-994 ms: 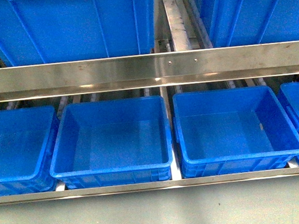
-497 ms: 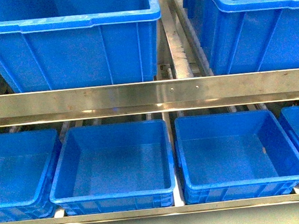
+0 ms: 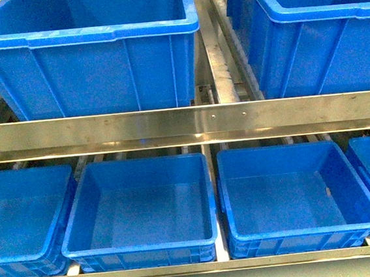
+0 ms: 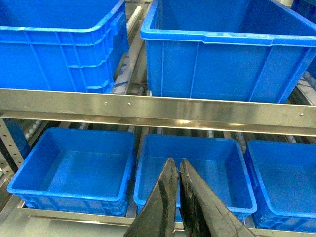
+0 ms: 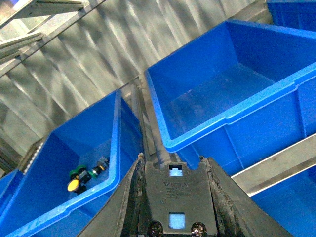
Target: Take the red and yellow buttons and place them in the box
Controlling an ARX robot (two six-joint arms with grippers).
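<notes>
Jaws of left gripper point(image 4: 177, 163) pressing together, gripping nothing, showing in front of middle lower bin point(image 4: 190, 140). Jaws of right gripper point(image 5: 171, 163): spread. Yellow button point(image 5: 74, 185) lying on floor of blue bin point(image 5: 111, 143), touching green pieces point(image 5: 75, 174), dark piece point(image 5: 101, 165) just beside. Neighbouring bin point(image 5: 232, 118) sitting alongside, metal rail point(image 5: 139, 116) running between.

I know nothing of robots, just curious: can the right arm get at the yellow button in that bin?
Probably yes. The yellow button lies in an open-topped bin with nothing over it, and the right gripper looks open, though green pieces crowd right beside it.
</notes>
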